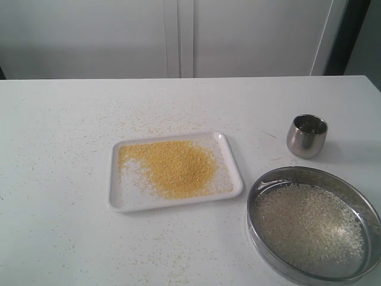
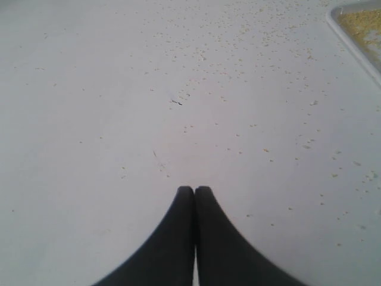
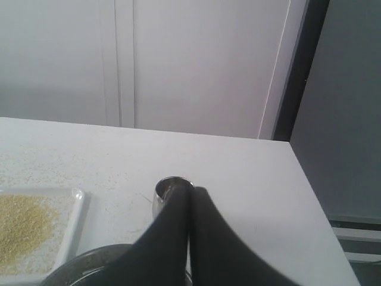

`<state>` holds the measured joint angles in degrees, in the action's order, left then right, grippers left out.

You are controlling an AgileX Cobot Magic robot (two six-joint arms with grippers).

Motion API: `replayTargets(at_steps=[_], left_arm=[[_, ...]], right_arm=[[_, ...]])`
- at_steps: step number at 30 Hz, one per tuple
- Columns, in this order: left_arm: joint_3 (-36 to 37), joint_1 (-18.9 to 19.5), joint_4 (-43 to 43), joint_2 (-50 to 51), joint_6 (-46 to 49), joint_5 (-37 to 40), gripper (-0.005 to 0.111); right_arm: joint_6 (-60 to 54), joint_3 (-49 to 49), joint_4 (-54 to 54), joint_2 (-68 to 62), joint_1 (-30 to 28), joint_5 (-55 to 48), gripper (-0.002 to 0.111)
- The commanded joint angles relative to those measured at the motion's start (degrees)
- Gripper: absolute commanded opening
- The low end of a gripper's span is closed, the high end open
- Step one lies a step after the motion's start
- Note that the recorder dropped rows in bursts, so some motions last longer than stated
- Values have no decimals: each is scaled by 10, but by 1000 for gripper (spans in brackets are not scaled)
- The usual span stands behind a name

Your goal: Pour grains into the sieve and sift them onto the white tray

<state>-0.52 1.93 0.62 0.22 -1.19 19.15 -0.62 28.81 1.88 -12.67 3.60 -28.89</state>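
The white tray (image 1: 174, 198) lies mid-table with a heap of fine golden-yellow grains (image 1: 175, 167) on it. To its right the sieve (image 1: 314, 271), a wide steel ring, rests on the table and holds pale whitish grains (image 1: 309, 226). Neither arm shows in the exterior view. My left gripper (image 2: 194, 189) is almost shut above bare table, with the tray's corner (image 2: 351, 33) far off. My right gripper (image 3: 191, 190) is shut and empty; beyond it stand the steel cup (image 3: 164, 193), the sieve's rim (image 3: 89, 259) and the tray (image 3: 68, 229).
A small steel cup (image 1: 307, 136) stands upright behind the sieve, near the table's right edge. Loose yellow grains (image 1: 149, 122) are scattered over the white table around the tray. White cabinet doors (image 1: 178, 36) stand behind the table.
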Motion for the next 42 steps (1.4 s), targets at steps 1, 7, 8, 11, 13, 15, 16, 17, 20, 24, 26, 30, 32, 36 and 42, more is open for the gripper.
replayTargets(at_steps=[1,7,8,11,13,15,16,17,20,24,26,30,32,36,42], left_arm=[[5,-3,-6,-2,-1,4,0],[5,-3,-6,-2,-1,4,0],[5,-3,-6,-2,-1,4,0],[5,-3,-6,-2,-1,4,0],[5,-3,-6,-2,-1,4,0],[5,-3,-6,-2,-1,4,0],[5,-3,-6,-2,-1,4,0],[5,-3,-6,-2,-1,4,0],[5,-3,-6,-2,-1,4,0],[5,-3,-6,-2,-1,4,0],[5,-3,-6,-2,-1,4,0],[5,-3,-6,-2,-1,4,0],[5,-3,-6,-2,-1,4,0],[5,-3,-6,-2,-1,4,0],[5,-3,-6,-2,-1,4,0]], right_arm=[[-7,-52,0,56,-2,12,0],[-7,-126,0,127,-2,31,0],[-7,-138,0,127,-2,37,0],[-7,-169,0,127,-2,49,0],[-7,-187,0,127,-2,50,0],[-7,-210,0,127,-2,50,0],[-7,-221,0,127,-2,50,0],[-7,-232,0,127,-2,51,0],[-7,-261,0,127,-2,63,0],[-7,-286,0,127,-2,78,0],[-7,-288,0,127,-2,84,0],[-7,-288,0,127,-2,90,0],[-7,-288,0,127,-2,90,0],[-7,-288,0,127,-2,90,0],[-7,-288,0,127,-2,90,0]])
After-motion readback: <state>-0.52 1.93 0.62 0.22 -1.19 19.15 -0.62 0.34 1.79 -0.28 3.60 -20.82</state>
